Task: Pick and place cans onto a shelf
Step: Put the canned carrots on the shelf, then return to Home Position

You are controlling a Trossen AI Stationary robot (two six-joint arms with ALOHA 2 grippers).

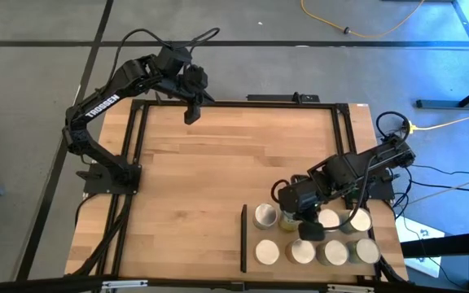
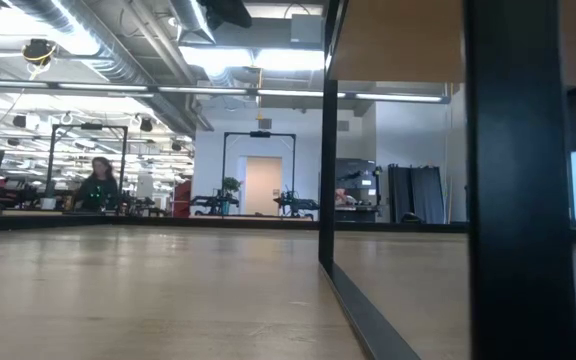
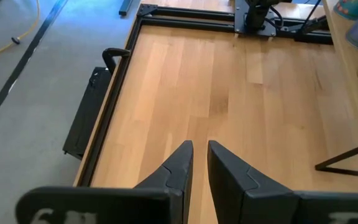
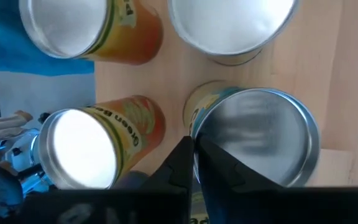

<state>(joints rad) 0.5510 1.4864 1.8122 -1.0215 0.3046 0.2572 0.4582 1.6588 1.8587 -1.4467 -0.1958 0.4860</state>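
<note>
Several cans with pale round tops stand upright on the light-wood shelf (image 1: 324, 236) at the table's near right, behind its black bar (image 1: 243, 238). My right gripper (image 1: 308, 230) hovers over them, shut. In the right wrist view its fingertips (image 4: 193, 160) are at the rim of a grey-topped can with a yellow-green label (image 4: 253, 134). Orange-labelled cans (image 4: 79, 146) (image 4: 67, 28) and another can (image 4: 229, 25) stand around it. My left gripper (image 1: 192, 114) is slightly open and empty above the table's far edge, at the left (image 3: 201, 152). My right gripper's shut fingertips come from above and stand against the rim of the grey-topped can (image 4: 196, 140), on its yellow-green side. I cannot tell whether they touch it. Nothing is between the fingers. The can stands on the shelf.
Bare wooden tabletop (image 1: 218, 179) spreads across the left and middle. A black frame (image 1: 137, 146) runs along the table's edges. In the low view a black post (image 2: 518, 180) stands close by, and a person (image 2: 96, 185) sits far off in the room.
</note>
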